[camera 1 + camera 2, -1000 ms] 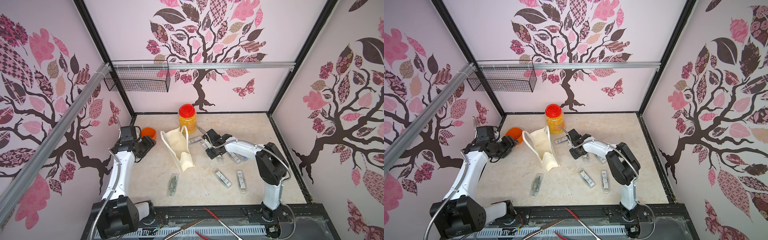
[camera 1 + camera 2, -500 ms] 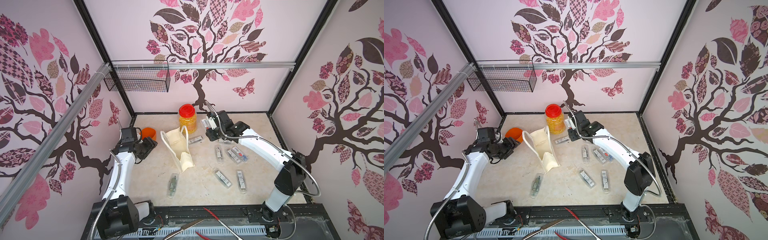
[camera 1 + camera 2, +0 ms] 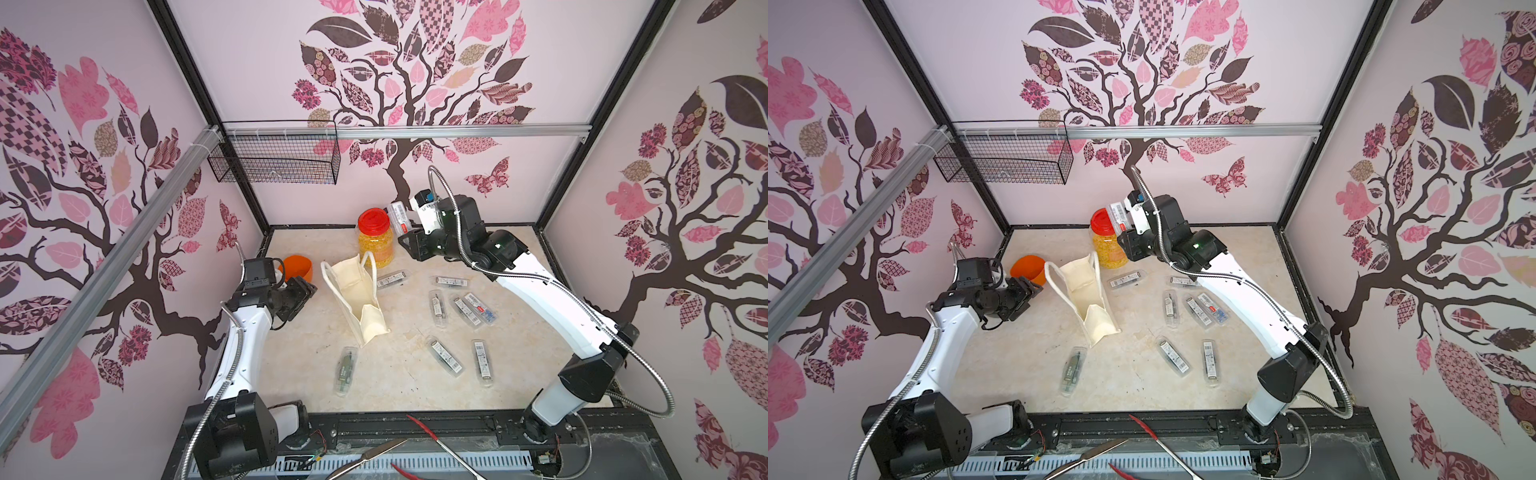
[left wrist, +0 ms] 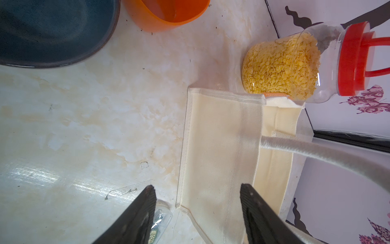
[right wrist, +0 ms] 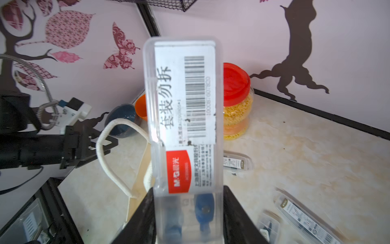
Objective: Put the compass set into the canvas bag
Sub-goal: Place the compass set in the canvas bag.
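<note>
**Compass set held in the air, bag standing open**

We see the right gripper (image 5: 187, 213) clamped on one end of the compass set (image 5: 183, 116). The set is a clear plastic case with a barcode label and a red sticker turned toward the wrist camera. The case sticks straight out from between the jaws, and blue parts show through the plastic at the gripped end. In both top views the case is raised above the table (image 3: 415, 395), just beside the red lid of the jar (image 3: 375, 241). It is outside the canvas bag (image 3: 359, 291).

The bag stands upright on the table with its mouth open, just in front of the jar. A white handle (image 5: 105, 152) loops up from its rim.

The left gripper (image 4: 198, 202) has its jaws partway open with nothing between them. In a top view it sits low, just beside the bag on the side of the orange cup (image 3: 297, 268). We cannot tell whether a fingertip touches the handle. A dark blue bowl (image 4: 52, 31) lies next to the cup in the left wrist view.

Other cases (image 3: 444, 356) of the same kind lie flat on the table. Most are on the right arm's side of the bag, and one is in front of the bag.
</note>
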`<state>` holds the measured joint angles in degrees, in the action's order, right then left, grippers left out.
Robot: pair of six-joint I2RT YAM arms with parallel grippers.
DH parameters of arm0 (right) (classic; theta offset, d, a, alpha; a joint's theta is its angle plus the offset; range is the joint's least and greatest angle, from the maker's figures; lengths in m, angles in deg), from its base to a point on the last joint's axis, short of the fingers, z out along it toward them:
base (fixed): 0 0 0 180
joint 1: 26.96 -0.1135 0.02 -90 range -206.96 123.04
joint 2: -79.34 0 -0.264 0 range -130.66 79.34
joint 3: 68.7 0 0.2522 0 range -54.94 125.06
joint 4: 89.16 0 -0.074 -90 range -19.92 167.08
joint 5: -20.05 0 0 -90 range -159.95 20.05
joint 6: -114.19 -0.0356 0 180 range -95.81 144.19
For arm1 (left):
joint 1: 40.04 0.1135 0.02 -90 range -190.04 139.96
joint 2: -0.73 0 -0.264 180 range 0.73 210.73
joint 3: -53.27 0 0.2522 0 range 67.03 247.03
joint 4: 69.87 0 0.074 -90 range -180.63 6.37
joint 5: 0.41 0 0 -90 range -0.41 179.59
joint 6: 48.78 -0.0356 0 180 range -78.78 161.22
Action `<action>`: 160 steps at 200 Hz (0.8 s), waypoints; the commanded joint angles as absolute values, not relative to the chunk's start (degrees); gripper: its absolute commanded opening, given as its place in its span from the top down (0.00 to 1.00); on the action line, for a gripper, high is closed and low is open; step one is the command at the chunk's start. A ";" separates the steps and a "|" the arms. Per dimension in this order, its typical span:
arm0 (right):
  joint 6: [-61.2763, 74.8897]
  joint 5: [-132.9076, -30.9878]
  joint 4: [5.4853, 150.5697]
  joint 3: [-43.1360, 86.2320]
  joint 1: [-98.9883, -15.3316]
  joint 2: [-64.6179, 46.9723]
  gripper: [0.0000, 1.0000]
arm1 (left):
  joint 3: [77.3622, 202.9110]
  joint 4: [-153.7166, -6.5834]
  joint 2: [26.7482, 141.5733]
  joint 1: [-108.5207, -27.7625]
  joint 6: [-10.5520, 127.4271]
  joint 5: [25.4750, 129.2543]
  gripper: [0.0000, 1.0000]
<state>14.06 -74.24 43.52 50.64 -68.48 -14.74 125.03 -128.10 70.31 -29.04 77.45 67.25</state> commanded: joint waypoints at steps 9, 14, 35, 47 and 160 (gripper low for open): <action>12.55 -76.78 44.90 52.90 -73.21 -15.18 0.57 | 122.82 -126.25 69.81 -28.88 77.78 66.90 0.33; 12.09 -76.79 44.65 53.32 -73.95 -15.96 0.57 | 122.78 -126.19 69.81 -28.88 77.85 66.84 0.33; 11.10 -76.03 42.92 56.00 -77.06 -19.55 0.57 | 122.85 -126.15 70.03 -28.97 77.96 66.84 0.33; 10.44 -75.15 41.57 57.47 -78.49 -21.56 0.57 | 122.93 -126.13 69.99 -29.06 78.02 66.90 0.33; 4.59 -71.78 33.58 64.07 -81.14 -36.95 0.57 | 121.92 -126.00 68.97 -29.14 77.70 67.53 0.33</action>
<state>6.06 -73.78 35.08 60.69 -80.67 -33.52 124.07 -126.72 70.29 -29.06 77.86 67.25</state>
